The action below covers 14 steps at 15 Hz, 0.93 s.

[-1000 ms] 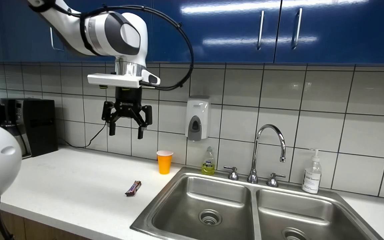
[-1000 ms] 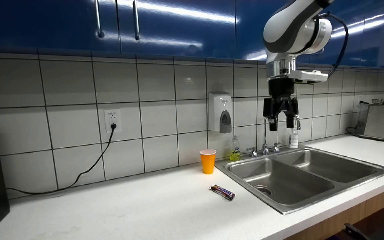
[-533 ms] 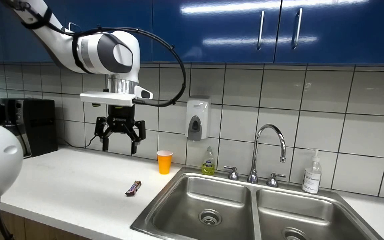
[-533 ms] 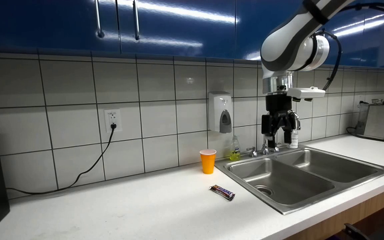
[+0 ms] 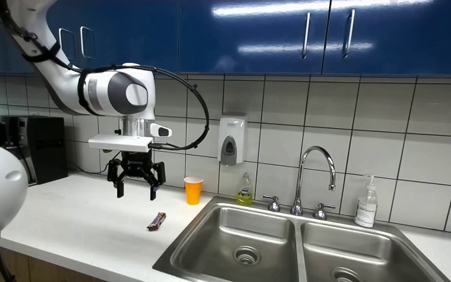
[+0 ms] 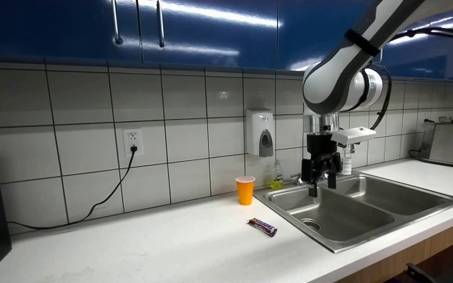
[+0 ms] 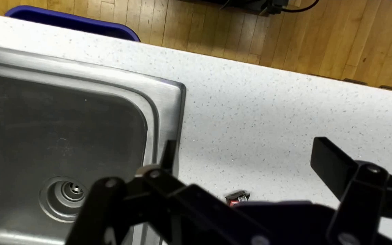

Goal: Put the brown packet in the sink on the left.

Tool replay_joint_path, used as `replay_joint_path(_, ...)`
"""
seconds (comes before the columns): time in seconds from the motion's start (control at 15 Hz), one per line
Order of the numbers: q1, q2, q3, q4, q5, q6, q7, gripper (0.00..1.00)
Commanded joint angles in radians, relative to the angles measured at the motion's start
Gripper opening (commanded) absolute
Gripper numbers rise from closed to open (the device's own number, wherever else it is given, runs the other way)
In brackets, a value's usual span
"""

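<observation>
In an exterior view, a wall dispenser (image 5: pixel 231 139) hung mid-frame — an orange cup (image 5: pixel 193 192) stood below it, slightly left. Blue cabinets (image 5: pixel 249 31) spanned the top; a pump bottle (image 5: pixel 366 209) stood lower right, a black machine (image 5: pixel 47 149) left.

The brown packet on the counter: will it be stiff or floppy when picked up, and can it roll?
The brown packet is probably fairly stiff, as its slim bar shape lies straight. Its glossy-looking wrapper may be slippery. Rolling seems unlikely, since it looks flattish rather than round.
</observation>
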Motion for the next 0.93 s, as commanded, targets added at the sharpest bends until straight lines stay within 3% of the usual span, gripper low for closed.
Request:
replay_joint_path(0.0, 0.01, 0.087, 0.045, 0.018, -0.014, 0.095, 0.058, 1.0)
replay_joint_path(0.4, 0.013, 0.253, 0.093, 0.073, -0.045, 0.217, 0.118, 1.0)
replay_joint_path(0.87, 0.017, 0.461, 0.093, 0.248, -0.085, 0.254, 0.171, 1.0)
